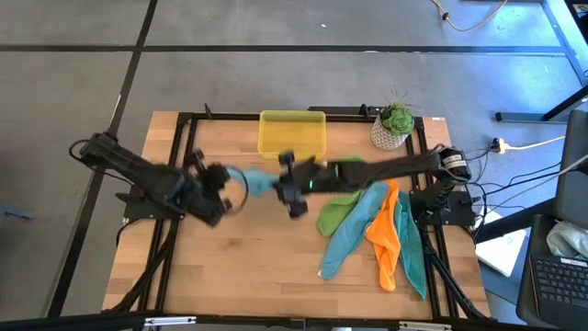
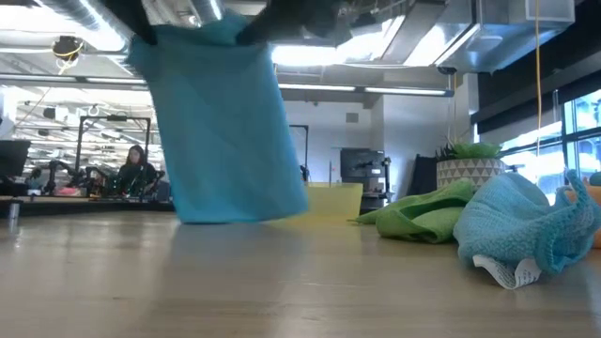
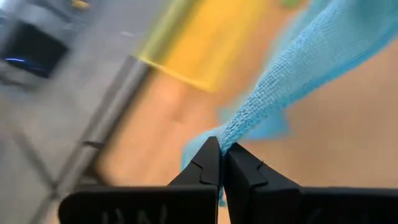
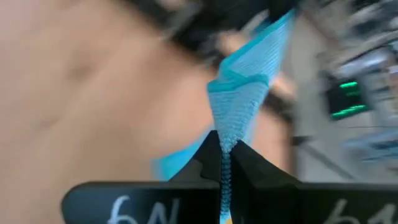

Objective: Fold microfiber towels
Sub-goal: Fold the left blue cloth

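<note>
Low view shows a teal towel (image 2: 225, 122) hanging above the table (image 2: 282, 282), pinched at its top corners by the left gripper (image 3: 222, 163) and right gripper (image 4: 225, 155), so the spreading step seems in hand and next calls for laying it flat to fold.

One teal towel (image 2: 225, 122) hangs in the air just in front of the yellow tray (image 1: 292, 134), stretched between two pinched top corners. In the low view it drapes as a flat sheet with its lower edge close above the table. The other towels lie crumpled together to the right of the tray: a lime green one (image 1: 337, 210) nearest it, a light blue one (image 1: 354, 232) trailing over it, then an orange one (image 1: 384, 233), and a teal one (image 1: 411, 246) farthest from the tray.
</note>
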